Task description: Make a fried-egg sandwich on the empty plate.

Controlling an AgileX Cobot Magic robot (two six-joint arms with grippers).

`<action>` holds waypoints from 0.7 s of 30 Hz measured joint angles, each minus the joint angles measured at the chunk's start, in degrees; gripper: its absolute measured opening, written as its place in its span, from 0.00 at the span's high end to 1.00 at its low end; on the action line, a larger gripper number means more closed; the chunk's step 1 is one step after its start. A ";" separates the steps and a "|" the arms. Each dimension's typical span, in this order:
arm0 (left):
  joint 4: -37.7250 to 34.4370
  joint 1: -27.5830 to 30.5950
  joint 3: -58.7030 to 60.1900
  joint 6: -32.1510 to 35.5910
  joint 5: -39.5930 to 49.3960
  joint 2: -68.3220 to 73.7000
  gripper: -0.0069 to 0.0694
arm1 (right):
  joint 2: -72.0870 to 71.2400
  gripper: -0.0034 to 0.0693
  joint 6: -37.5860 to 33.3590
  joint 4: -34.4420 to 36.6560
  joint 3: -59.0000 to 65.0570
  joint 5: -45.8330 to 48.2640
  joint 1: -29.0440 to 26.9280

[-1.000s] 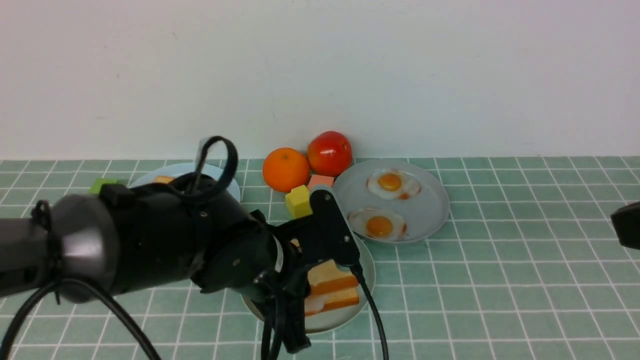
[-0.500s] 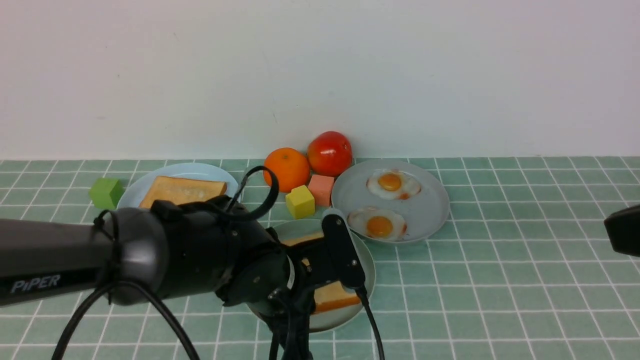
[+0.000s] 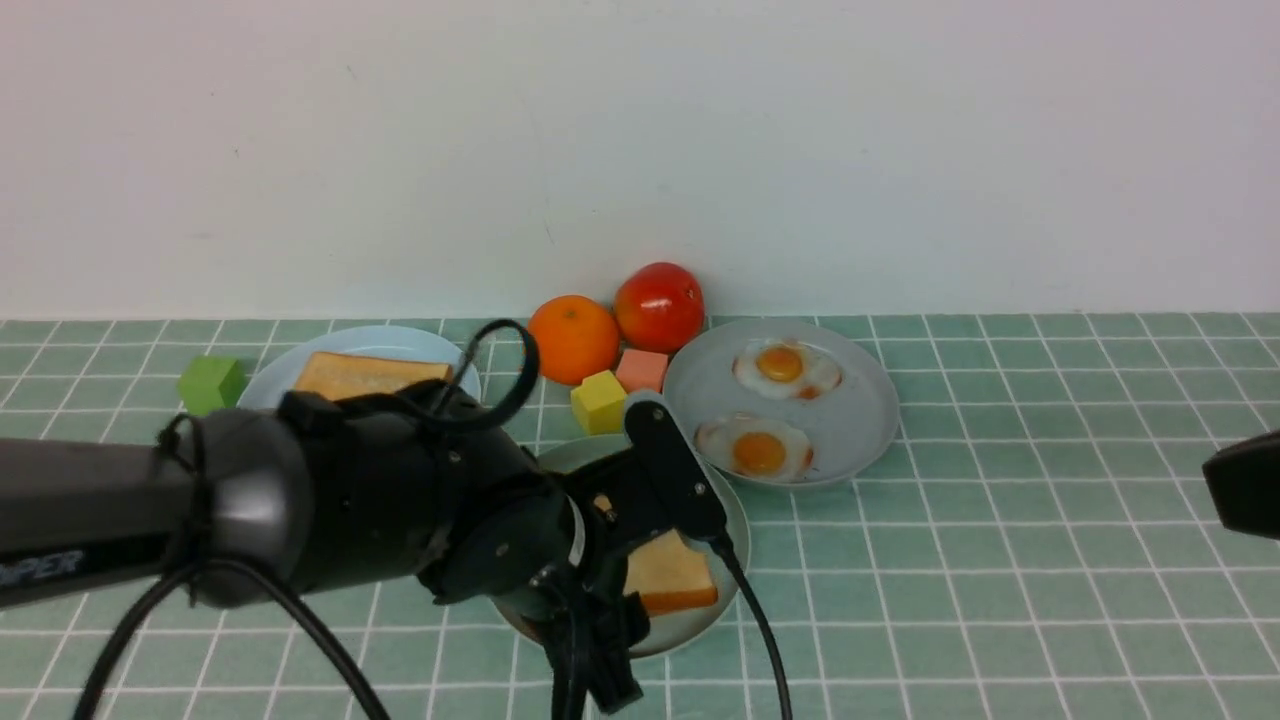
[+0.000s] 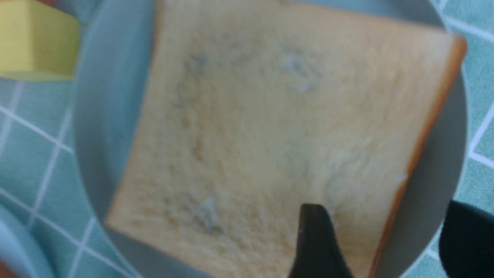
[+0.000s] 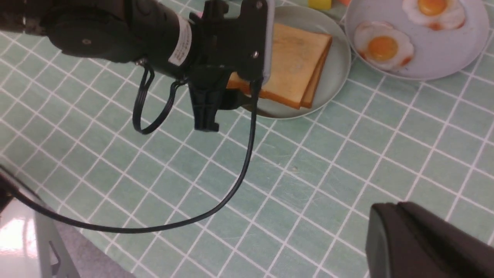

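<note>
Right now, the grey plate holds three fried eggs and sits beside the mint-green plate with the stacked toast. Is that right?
Not quite. The grey plate holds two fried eggs, not three: a far egg and a near egg. The front view shows this. It does sit beside the mint-green plate with the stacked toast.

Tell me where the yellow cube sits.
In the front view the yellow cube sits near the middle, just in front of the orange, with the pink cube at its right.

Robot test bench, kitchen-themed: green tiled tabletop [image 3: 1000, 580], bare white wall [image 3: 800, 150], plated fried eggs [image 3: 758, 448], yellow block [image 3: 599, 402].
</note>
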 joint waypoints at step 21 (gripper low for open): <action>-15.80 0.00 7.62 -10.25 7.20 -44.43 0.92 | -5.29 0.89 3.93 -6.58 0.00 5.38 0.00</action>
